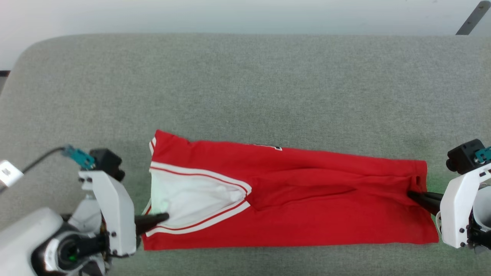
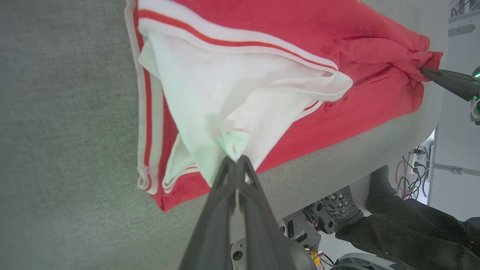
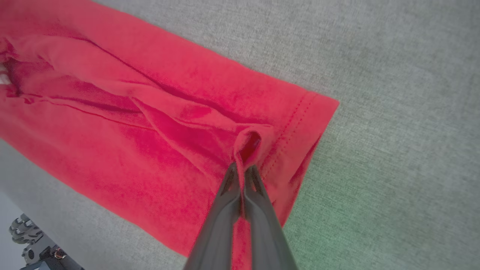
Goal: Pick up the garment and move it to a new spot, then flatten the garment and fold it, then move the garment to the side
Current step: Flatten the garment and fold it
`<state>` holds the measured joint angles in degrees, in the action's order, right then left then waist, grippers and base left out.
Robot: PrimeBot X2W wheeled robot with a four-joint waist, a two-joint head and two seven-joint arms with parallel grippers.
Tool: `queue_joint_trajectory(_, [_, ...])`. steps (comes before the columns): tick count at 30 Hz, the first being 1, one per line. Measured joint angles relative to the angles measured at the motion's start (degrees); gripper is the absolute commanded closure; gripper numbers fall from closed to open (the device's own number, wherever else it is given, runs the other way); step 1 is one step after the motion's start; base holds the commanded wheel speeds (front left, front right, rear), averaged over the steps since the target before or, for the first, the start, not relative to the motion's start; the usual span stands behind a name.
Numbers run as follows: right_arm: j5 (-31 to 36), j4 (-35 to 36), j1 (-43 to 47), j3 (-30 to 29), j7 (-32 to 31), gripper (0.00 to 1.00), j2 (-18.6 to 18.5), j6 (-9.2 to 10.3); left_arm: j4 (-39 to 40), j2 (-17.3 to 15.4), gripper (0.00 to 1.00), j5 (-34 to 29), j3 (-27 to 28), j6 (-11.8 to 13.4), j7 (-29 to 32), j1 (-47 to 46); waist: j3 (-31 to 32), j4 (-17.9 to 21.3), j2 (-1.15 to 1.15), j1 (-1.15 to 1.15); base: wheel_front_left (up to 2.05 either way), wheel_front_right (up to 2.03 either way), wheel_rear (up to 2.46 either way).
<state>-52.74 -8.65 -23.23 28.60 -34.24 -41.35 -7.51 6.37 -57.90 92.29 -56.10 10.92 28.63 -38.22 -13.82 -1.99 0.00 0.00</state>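
Red garment (image 1: 307, 199) with white, red-striped sleeve trim lies folded lengthwise, stretched left to right near the near edge.

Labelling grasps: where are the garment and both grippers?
garment (image 1: 307, 214), head view, red body
left gripper (image 2: 236, 159), left wrist view, tips at white sleeve
right gripper (image 3: 243, 168), right wrist view, tips at red hem

Left tool (image 2: 236, 160) tight on garment (image 2: 262, 93)

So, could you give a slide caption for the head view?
Left claw and right claw pinch opposite ends of the red jersey.
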Motion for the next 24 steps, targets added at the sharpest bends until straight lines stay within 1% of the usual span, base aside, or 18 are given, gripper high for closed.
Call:
queue_joint_trajectory(4, [1.05, 0.14, 0.72, -0.66, -0.56, 1.0, 0.08, -0.01, -1.66, 1.27, 1.0, -0.09, -1.12, -0.42, -0.49, 1.4, 0.6, 0.05, 0.0, 0.0, 0.0, 0.0, 0.0])
queue_joint_trajectory(7, [1.78, 0.05, 1.41, -1.37, -0.68, 1.0, 0.49, -0.01, -3.04, 2.33, 1.0, -0.68, -1.37, -1.36, -1.22, 1.58, 1.0, -0.01, 0.0, 0.0, 0.0, 0.0, 0.0])
queue_joint_trajectory(8, [2.01, -0.11, 1.69, -1.48, -1.01, 1.0, 0.71, -0.01, -3.49, 2.6, 0.85, -1.09, -1.58, -1.58, -1.37, 1.58, 1.12, -0.07, 0.0, 0.0, 0.0, 0.0, 0.0])
queue_joint_trajectory(9, [2.5, -0.24, 1.86, -1.72, -1.04, 0.8, 0.93, -0.01, -3.94, 2.98, 0.74, -1.46, -1.52, -1.92, -1.88, 1.58, 1.26, -0.14, 0.0, 0.0, 0.0, 0.0, 0.0])
queue_joint_trajectory(10, [3.04, -0.3, 1.88, -2.13, -0.99, 0.71, 1.25, -0.01, -4.43, 3.3, 0.71, -1.54, -1.36, -2.02, -2.26, 1.57, 1.42, -0.2, 0.0, 0.0, 0.0, 0.0, 0.0])
queue_joint_trajectory(11, [3.45, -0.24, 1.87, -2.49, -0.99, 0.58, 1.51, 0.0, -4.88, 3.41, 0.54, -2.0, -1.45, -2.11, -2.44, 1.55, 1.6, -0.25, 0.0, 0.0, 0.0, 0.0, 0.0])
queue_joint_trajectory(12, [3.58, -0.29, 1.89, -2.69, -1.02, 0.48, 1.78, -0.01, -5.24, 3.44, 0.37, -2.27, -1.59, -2.27, -2.44, 1.57, 1.81, -0.29, 0.0, 0.0, 0.0, 0.0, 0.0])
queue_joint_trajectory(13, [3.94, -0.33, 2.04, -2.87, -1.1, 0.12, 2.01, -0.01, -5.41, 3.49, 0.3, -2.24, -1.54, -2.37, -2.57, 1.56, 2.04, -0.33, 0.0, 0.0, 0.0, 0.0, 0.0])
queue_joint_trajectory(14, [4.2, -0.32, 2.19, -3.16, -1.46, 0.0, 2.22, -0.01, -5.45, 3.54, 0.16, -2.37, -1.47, -2.43, -2.69, 1.53, 2.3, -0.37, 0.0, 0.0, 0.0, 0.0, 0.0])
queue_joint_trajectory(15, [4.45, -0.31, 2.31, -3.48, -1.81, 0.0, 2.32, -0.01, -5.44, 3.52, 0.0, -2.75, -1.48, -2.64, -2.96, 1.53, 2.59, -0.4, 0.0, 0.0, 0.0, 0.0, 0.0])
queue_joint_trajectory(19, [4.97, 0.14, 2.77, -4.53, -3.98, 0.0, 2.79, 0.0, -5.2, 3.23, 0.0, -3.25, -1.32, -2.67, -3.57, 1.52, 4.01, -0.54, 0.0, 0.0, 0.0, 0.0, 0.0])
queue_joint_trajectory(24, [5.87, 1.54, 3.43, -6.02, -5.64, 0.0, 3.97, -0.01, -4.49, 2.37, 0.0, -4.45, -1.26, -2.31, -5.88, 2.27, 6.45, -0.67, 0.0, 0.0, 0.0, 0.0, 0.0])
